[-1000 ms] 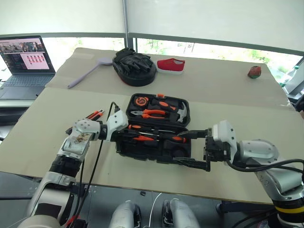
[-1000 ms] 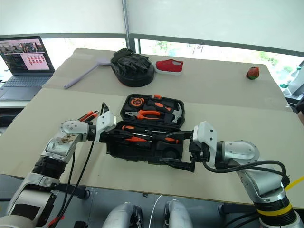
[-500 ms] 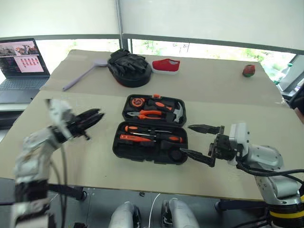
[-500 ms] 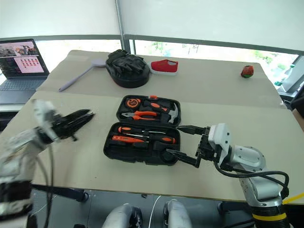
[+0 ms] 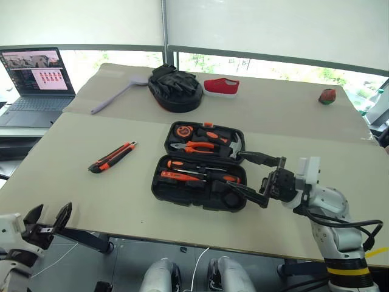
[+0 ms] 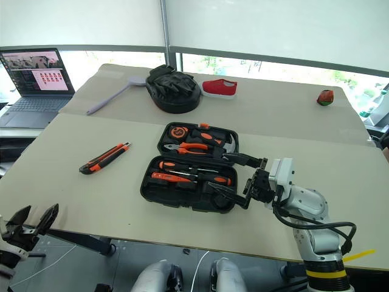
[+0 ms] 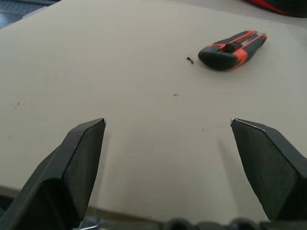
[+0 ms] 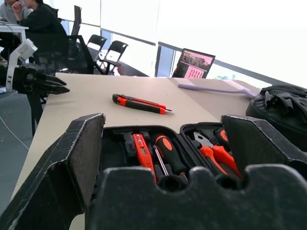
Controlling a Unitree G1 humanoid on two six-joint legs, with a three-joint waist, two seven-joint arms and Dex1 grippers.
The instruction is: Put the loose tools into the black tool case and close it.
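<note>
The black tool case lies open in the middle of the table. Orange-and-black screwdrivers sit in its near half; pliers, a hammer and a tape measure fill the lid. An orange-and-black utility knife lies loose on the table to the case's left. My right gripper is open, level at the case's right end, its fingers reaching over that end. My left gripper is open and empty, low by the table's front-left edge, pointing across the table towards the knife.
A black padded mitt, a red shoe and a lilac spoon-like utensil lie at the back of the table. A laptop stands on the far left. A small red-green object sits at the back right. A seated person is beyond the table.
My left gripper has left the case's left side, opened, and swung back and leftward to the table's front-left edge, uncovering the knife. The right gripper stays open by the case, slightly turned.
</note>
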